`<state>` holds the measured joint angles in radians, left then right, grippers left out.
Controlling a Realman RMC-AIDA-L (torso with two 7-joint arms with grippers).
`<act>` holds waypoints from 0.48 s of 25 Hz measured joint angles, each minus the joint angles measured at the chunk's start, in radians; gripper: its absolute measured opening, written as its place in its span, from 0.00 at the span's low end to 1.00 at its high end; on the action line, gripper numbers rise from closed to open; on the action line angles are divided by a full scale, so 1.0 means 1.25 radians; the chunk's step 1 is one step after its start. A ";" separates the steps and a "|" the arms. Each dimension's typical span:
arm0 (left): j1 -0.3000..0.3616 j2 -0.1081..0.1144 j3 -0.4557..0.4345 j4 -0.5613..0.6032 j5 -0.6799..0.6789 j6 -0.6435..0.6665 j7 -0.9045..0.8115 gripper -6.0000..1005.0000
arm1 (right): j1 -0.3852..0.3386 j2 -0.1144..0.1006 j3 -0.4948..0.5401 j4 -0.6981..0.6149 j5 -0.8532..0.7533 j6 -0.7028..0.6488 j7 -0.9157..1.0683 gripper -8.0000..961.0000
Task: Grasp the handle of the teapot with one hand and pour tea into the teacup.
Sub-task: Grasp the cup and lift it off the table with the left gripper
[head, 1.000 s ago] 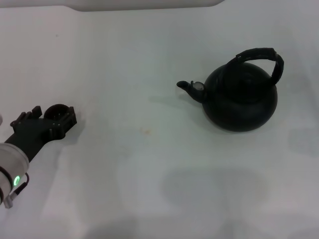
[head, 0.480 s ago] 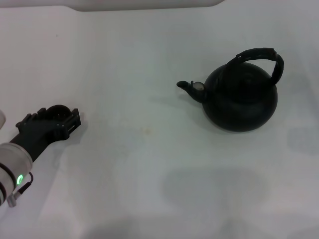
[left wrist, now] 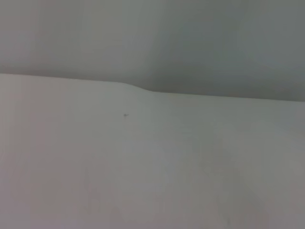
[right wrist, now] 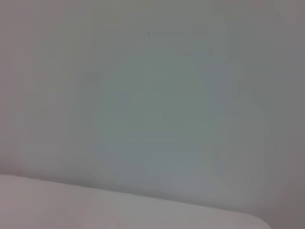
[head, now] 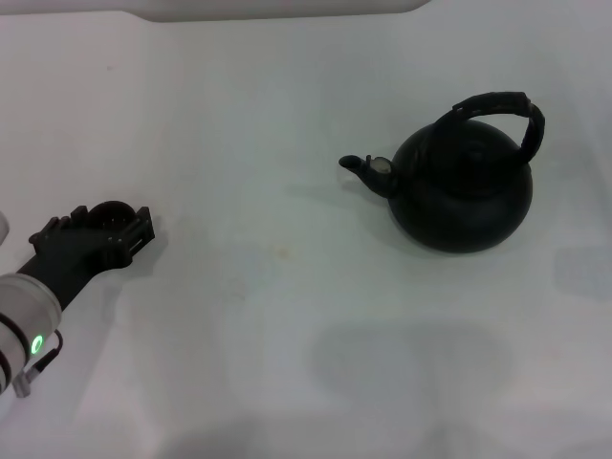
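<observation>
The black teapot [head: 466, 191] stands upright at the right of the white table, its spout [head: 361, 166] pointing left. Its ribbed black handle [head: 501, 103] arches over the top, and nothing touches it. The small dark teacup [head: 114, 209] sits at the far left, mostly covered by my left gripper [head: 103, 232], which lies low over and around it. Whether the gripper presses on the cup cannot be made out. My right gripper is out of view. Both wrist views show only pale blank surface.
The white table [head: 287, 316] stretches wide and bare between cup and teapot. Its back edge [head: 287, 13] runs along the top of the head view. A tiny brownish speck [head: 280, 251] marks the middle.
Since a second ago my left gripper has turned and shifted slightly over the teacup, covering more of it. The teapot has not moved.
</observation>
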<state>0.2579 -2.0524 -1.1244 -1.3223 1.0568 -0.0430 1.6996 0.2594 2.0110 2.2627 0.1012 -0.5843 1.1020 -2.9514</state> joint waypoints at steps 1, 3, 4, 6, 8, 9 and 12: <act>0.000 0.000 0.000 0.001 0.000 -0.001 0.000 0.82 | 0.000 0.000 0.000 0.000 0.000 0.000 0.000 0.67; 0.000 -0.001 0.000 0.004 0.000 -0.001 0.000 0.82 | 0.000 0.000 -0.001 0.000 0.000 0.001 0.000 0.67; 0.000 -0.002 0.000 0.005 0.000 -0.001 0.000 0.82 | 0.000 0.000 -0.001 0.000 0.000 0.001 0.000 0.67; 0.001 -0.002 0.000 0.007 0.000 0.001 0.000 0.82 | 0.000 0.000 -0.002 0.000 0.000 0.002 0.000 0.67; 0.002 -0.003 0.000 0.007 0.000 0.002 0.000 0.82 | -0.001 0.000 -0.002 0.000 0.000 0.003 0.000 0.67; 0.002 -0.003 0.000 0.007 0.000 0.002 0.000 0.82 | -0.001 0.000 -0.002 0.000 0.000 0.003 0.000 0.67; 0.002 -0.004 0.000 0.008 0.000 0.004 0.000 0.82 | -0.002 0.000 -0.003 0.000 0.000 0.003 0.000 0.66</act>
<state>0.2608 -2.0576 -1.1244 -1.3117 1.0568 -0.0380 1.6996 0.2573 2.0110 2.2596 0.1012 -0.5845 1.1061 -2.9514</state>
